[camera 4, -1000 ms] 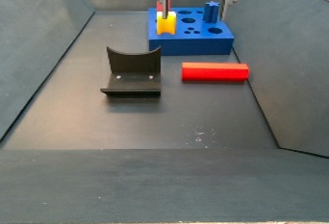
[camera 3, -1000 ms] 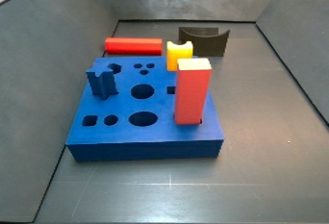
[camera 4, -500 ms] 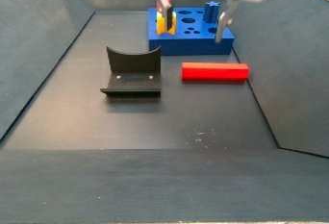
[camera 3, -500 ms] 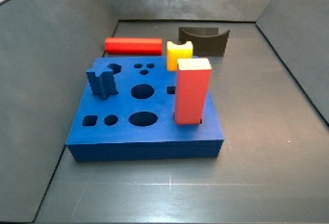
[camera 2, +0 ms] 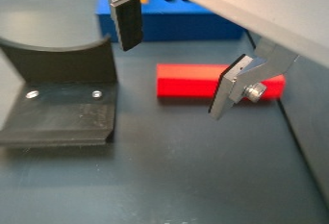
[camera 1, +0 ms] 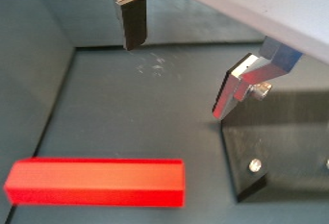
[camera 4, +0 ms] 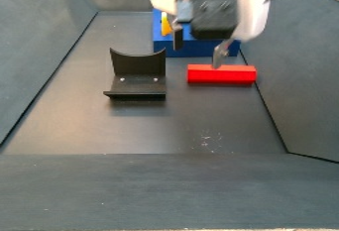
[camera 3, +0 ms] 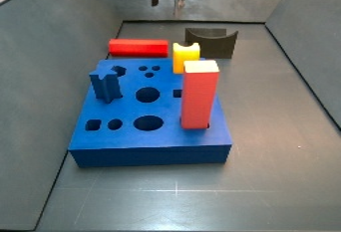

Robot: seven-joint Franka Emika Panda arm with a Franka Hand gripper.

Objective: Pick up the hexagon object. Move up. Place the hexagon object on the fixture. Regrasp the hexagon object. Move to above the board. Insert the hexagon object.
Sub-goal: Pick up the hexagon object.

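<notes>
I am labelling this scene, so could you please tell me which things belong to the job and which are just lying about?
Job:
hexagon object, on the floor
fixture
board
gripper, open, empty, above the floor

Lying about:
yellow notched piece
red block with cream top
blue piece

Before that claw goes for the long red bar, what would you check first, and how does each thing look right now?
1. Claw open: ok, fingers spread, nothing between them.
2. Hexagon object reachable: ok, lying flat on the floor, nothing on top.
3. Claw over the bar: cannot tell; in a side view it hangs above it, but the wrist views show it offset.
4. Fixture free to receive the bar: ok, notch empty.
5. Board clear of the path: ok, it sits apart from the bar.
</notes>
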